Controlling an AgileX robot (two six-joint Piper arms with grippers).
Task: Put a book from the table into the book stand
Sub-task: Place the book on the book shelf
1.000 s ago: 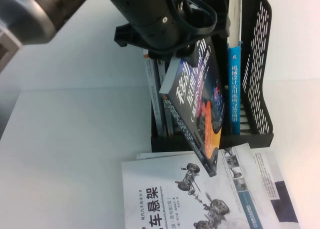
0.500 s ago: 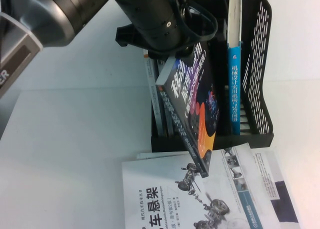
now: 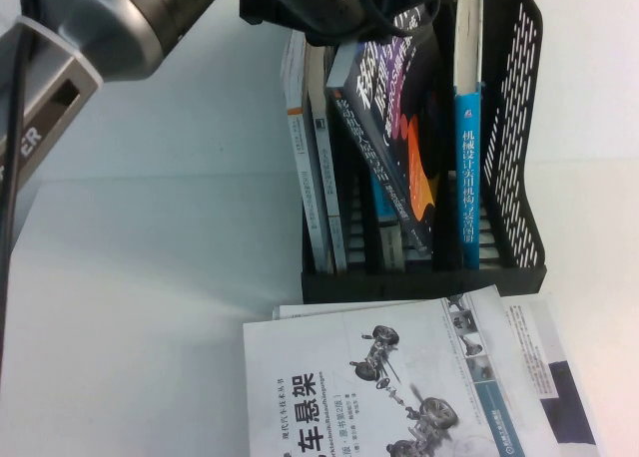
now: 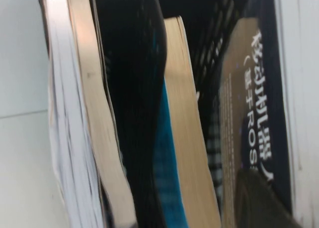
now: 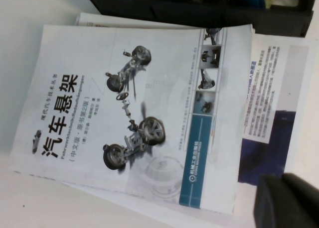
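Note:
The dark book [image 3: 394, 128] with white Chinese title and orange swirl leans tilted in a middle slot of the black book stand [image 3: 519, 128], its lower end down inside the rack. My left gripper [image 3: 344, 3] is at the book's far upper end, shut on it, partly cut off by the picture's edge. In the left wrist view a dark finger [image 4: 261, 203] lies on the book's cover [image 4: 254, 103]. My right gripper [image 5: 288, 200] hovers well above the table near the white book; it does not show in the high view.
A white book with car-suspension drawings [image 3: 369, 377] lies on other papers on the white table [image 3: 150, 277] just in front of the stand. A blue-spined book [image 3: 467, 168] stands in the slot to the right. Pale books [image 3: 305, 148] fill the left slots.
My left gripper has carried the dark book away from me. Its lower end was over the stand's front edge and the white book; now it is inside the slot.

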